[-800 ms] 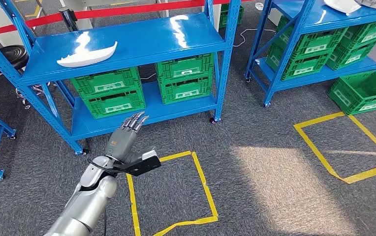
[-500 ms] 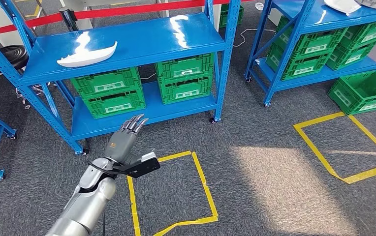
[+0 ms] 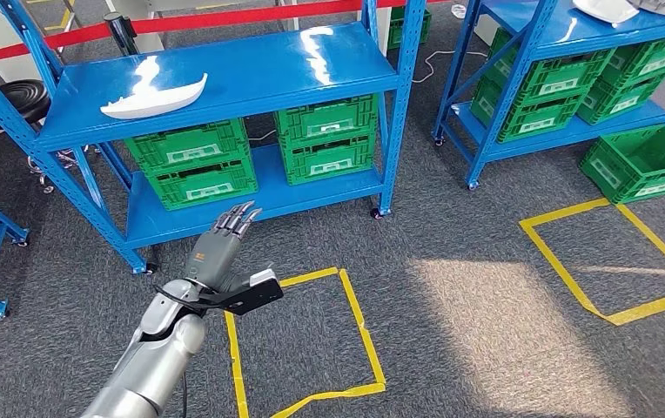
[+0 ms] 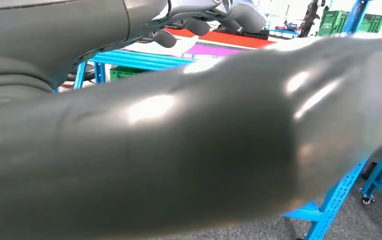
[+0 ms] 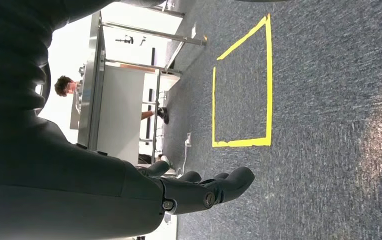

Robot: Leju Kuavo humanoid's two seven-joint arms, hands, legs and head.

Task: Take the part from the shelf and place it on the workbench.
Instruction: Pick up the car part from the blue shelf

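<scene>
Head view: the white part lies on the blue shelf's top deck at eleven o'clock, well apart from the left robot hand, fingers extended, empty. A low reach could strike the shelf edge. Right wrist view: the right robot hand hangs above carpet, holding nothing, fingers loosely extended.

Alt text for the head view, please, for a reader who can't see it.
The robot's left hand is raised, fingers apart and holding nothing, toward a blue shelf with a white part lying on top. Green crates fill the shelf below, and yellow tape marks squares on grey carpet.
</scene>
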